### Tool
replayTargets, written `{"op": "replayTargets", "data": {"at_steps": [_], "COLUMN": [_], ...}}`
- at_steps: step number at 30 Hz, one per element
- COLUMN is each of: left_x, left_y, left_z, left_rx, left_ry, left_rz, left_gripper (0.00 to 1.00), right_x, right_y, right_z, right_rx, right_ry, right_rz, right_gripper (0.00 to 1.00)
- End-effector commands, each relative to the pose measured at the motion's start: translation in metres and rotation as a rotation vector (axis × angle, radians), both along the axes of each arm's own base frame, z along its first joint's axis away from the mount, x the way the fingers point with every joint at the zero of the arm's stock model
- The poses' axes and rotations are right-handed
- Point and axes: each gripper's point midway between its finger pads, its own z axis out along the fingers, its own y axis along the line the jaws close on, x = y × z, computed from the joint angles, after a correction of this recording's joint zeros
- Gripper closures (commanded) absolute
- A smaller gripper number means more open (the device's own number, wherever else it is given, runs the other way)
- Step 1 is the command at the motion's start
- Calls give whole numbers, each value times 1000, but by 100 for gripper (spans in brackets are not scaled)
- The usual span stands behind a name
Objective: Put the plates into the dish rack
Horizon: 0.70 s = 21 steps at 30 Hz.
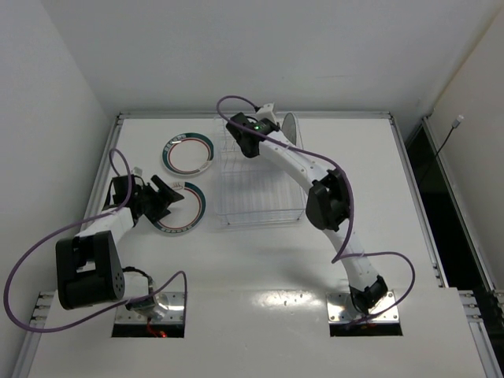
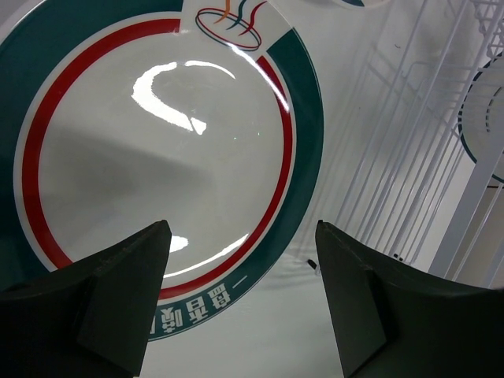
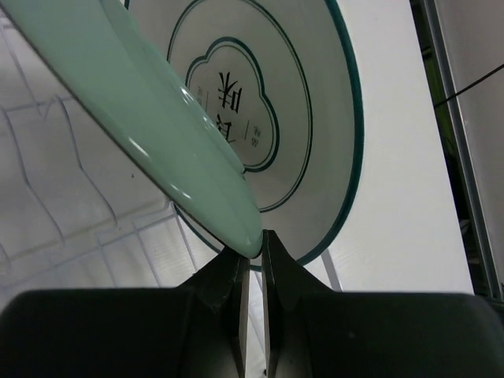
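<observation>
Our right gripper (image 3: 252, 248), clamped on the pale-green plate (image 3: 157, 134), must ease it upright into a free dish rack (image 1: 260, 221) slot. Our left gripper (image 2: 242, 236) hangs wide apart, empty.

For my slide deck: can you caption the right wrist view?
Right gripper pinches a pale green plate by its rim, white motif plate upright behind.

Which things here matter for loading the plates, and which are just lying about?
Job: rack; near teal-rim plate, under open left gripper; far teal-rim plate; green plate, pinched by right gripper; motif plate behind it.
Lying about: purple cables; black cord at far right.
</observation>
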Motion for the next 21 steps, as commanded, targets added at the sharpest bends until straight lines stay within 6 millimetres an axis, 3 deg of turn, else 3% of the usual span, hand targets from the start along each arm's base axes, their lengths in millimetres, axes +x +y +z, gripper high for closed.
{"op": "replayTargets", "data": {"at_steps": [1,6,9,13,21], "left_x": [3,4,4,4,4], "left_y": [-1,0,0,0,0], "left_z": [9,11,11,11,11], "left_rx": [0,8,8,8,8], "left_ry": [-40,-48,-48,-48,-48], "left_rz": [-1,6,6,6,6], "left_gripper": [29,29,29,29,29], "right_x": [-4,-1,2,3,4], "right_y": [43,39,32,29,35], "right_z": [-59,-49,-20,-1,-10], "right_rx": [227,246,232,239,263], "right_ry": [105,78,8,-32,-16], "right_rz": [51,35,21,17,28], "right_gripper": [100,100,100,100,100]}}
